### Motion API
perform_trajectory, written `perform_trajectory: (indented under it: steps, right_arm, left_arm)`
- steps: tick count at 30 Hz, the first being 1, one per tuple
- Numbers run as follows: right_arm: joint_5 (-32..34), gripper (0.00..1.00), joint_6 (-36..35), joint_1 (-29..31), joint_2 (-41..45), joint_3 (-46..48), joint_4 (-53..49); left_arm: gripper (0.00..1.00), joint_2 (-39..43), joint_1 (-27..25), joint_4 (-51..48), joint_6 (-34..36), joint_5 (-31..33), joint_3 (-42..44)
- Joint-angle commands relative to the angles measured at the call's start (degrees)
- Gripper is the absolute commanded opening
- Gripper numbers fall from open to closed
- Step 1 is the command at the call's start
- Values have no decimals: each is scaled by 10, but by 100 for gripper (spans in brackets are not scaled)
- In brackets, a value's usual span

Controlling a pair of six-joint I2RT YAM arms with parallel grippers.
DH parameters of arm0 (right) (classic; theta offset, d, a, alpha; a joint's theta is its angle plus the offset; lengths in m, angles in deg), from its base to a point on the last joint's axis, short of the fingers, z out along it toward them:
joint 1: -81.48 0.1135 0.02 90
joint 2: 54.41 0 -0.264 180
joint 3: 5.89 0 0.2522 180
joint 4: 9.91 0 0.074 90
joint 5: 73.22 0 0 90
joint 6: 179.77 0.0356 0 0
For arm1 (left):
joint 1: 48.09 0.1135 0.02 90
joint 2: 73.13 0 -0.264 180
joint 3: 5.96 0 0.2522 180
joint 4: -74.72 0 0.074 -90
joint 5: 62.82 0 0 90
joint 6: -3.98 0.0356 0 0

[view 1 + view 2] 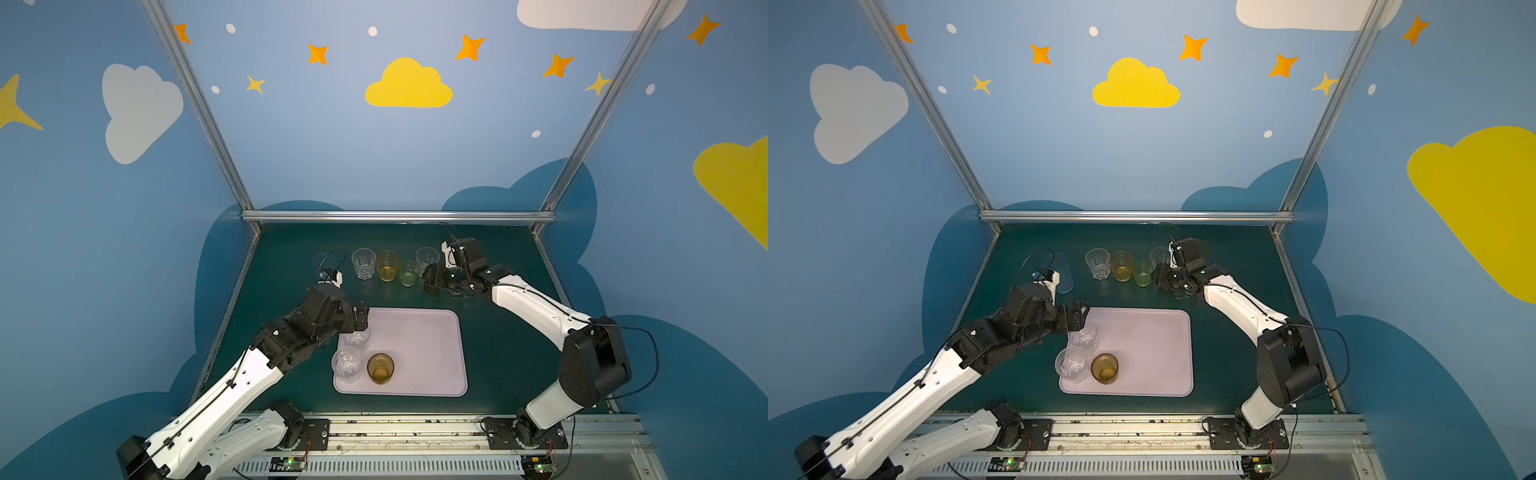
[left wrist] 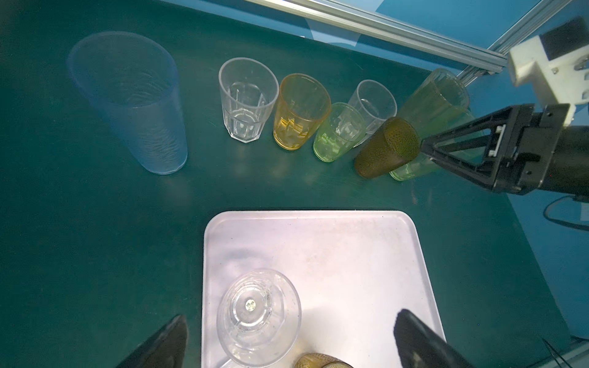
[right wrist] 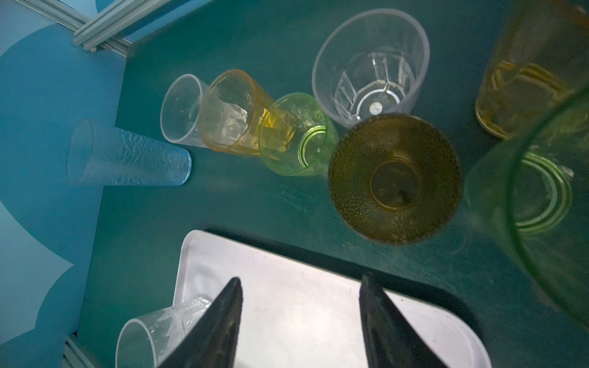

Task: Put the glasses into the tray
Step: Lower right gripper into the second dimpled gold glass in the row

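Note:
The lilac tray [image 1: 424,345] holds two clear glasses [image 1: 356,337] [image 1: 347,365] and a brown-amber glass [image 1: 380,368]. My left gripper [image 2: 290,316] hangs open over the far clear glass [image 2: 258,318], its fingers [image 2: 165,341] well apart from it. Behind the tray stand a clear glass [image 1: 363,264], an orange one [image 1: 387,266], a green one [image 1: 408,273] and another clear one [image 1: 426,254]. My right gripper [image 3: 300,278] is open beside a second brown glass [image 3: 395,178], which stands just beyond its fingertips [image 2: 428,149]. Only the tray shows between them.
A tall pale blue glass [image 2: 134,102] stands at the back left. A tall yellow-green glass [image 2: 436,105] and a tall orange one [image 3: 526,73] stand close behind the right gripper. The metal frame rail [image 1: 399,216] borders the table's far edge.

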Motion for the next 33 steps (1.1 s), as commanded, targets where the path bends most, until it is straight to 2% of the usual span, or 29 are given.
perform_trajectory:
  steps: [1,14,23,33]
  right_arm:
    - [14,53,-37,3,-25,-44,-40]
    - [74,36,-106,25,-114,-136,-126]
    - [103,30,-125,39,-162,-177,-151]
    - [147,29,-138,53,-186,-203,-174]
  left_arm:
    - [100,5,2,6,-6,-16,5]
    - [100,17,1,22,-28,-60,9]
    - [100,16,1,19,-31,-63,13]
    - [100,17,1,17,-30,-59,15]
